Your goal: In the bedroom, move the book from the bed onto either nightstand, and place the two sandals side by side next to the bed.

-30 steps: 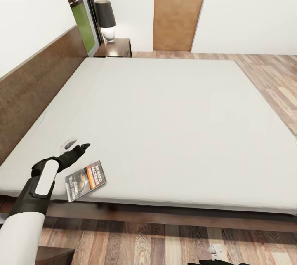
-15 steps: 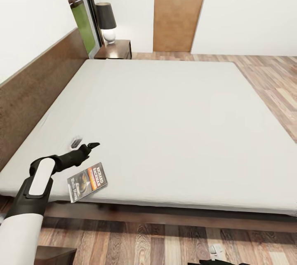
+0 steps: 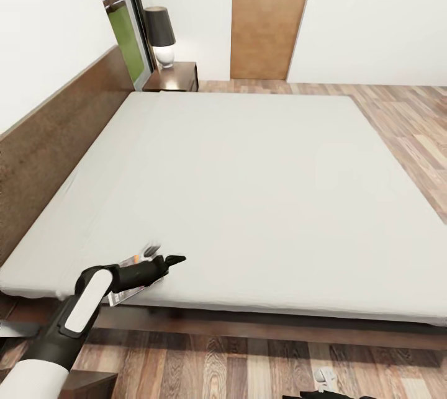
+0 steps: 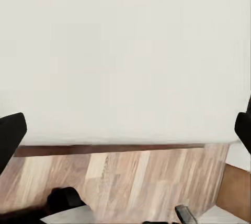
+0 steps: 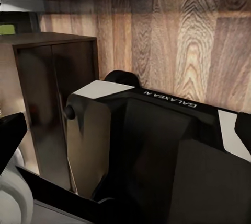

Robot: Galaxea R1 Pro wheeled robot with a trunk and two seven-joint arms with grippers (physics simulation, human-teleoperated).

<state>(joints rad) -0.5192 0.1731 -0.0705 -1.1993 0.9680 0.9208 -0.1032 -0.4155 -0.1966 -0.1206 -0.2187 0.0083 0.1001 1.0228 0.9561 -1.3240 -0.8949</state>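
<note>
The book (image 3: 126, 290) lies at the near left corner of the bed (image 3: 261, 188), mostly hidden under my left gripper (image 3: 162, 255). That gripper hovers just over the book, open, with nothing between its fingers. In the left wrist view the fingertips (image 4: 10, 135) sit wide apart over bare mattress and the bed's edge. My right gripper (image 5: 125, 130) hangs low beside my base, open and empty. One nightstand (image 3: 176, 76) stands at the far end of the headboard, another (image 3: 87, 383) at the near left corner. The sandals are out of view.
A lamp (image 3: 160, 36) with a dark shade occupies the far nightstand. A wooden door (image 3: 270, 14) is in the far wall. Plank floor (image 3: 410, 113) runs along the right side and the near side of the bed. The headboard (image 3: 56, 138) lines the left.
My left gripper has swung from the headboard side of the book to right over it, covering most of the cover. The head view has tilted slightly.
</note>
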